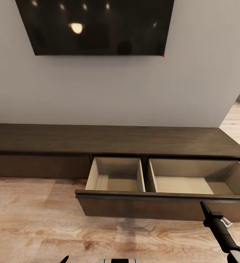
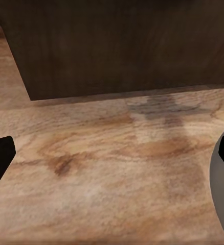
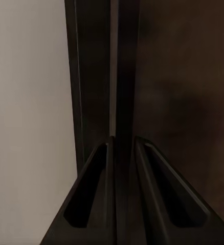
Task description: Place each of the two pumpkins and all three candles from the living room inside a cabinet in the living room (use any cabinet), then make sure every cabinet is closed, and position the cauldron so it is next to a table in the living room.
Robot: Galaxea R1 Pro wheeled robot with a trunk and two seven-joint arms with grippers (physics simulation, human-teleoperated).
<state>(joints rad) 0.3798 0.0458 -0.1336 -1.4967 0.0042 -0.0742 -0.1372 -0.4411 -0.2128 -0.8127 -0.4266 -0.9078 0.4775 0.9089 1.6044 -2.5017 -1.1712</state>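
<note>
Along the grey wall, below a dark wall-mounted screen [image 1: 96, 25]: the cabinet [image 1: 112, 140], long, low, dark brown, flat-topped. Left part of its front closed, a plain panel. From the middle to the right end, a wide drawer [image 1: 163, 204] pulled out over the wooden floor [image 1: 32, 219], split into 2 pale-lined compartments by a divider; both compartments bare inside (left one narrower, right one wider).

At the lower edge of the head view, left of centre, just a black tip of the left hand [image 1: 64, 259]. In the left wrist view, left hand [image 2: 112, 168] spread wide, 1 dark finger at each side edge, nothing between them, floor planks underneath and the dark drawer front [image 2: 122, 46] ahead, with a blurry shadow on the floor near it.

At the lower right of the head view, the right hand [image 1: 204, 209] reaching up to the top edge of the drawer front, near its right end. In the right wrist view, right hand [image 3: 123, 148] nearly pressed together, its 2 black fingers [image 3: 91, 189] pinching the thin dark top edge of the drawer front, pale drawer lining to one side and dark wood to the other.
</note>
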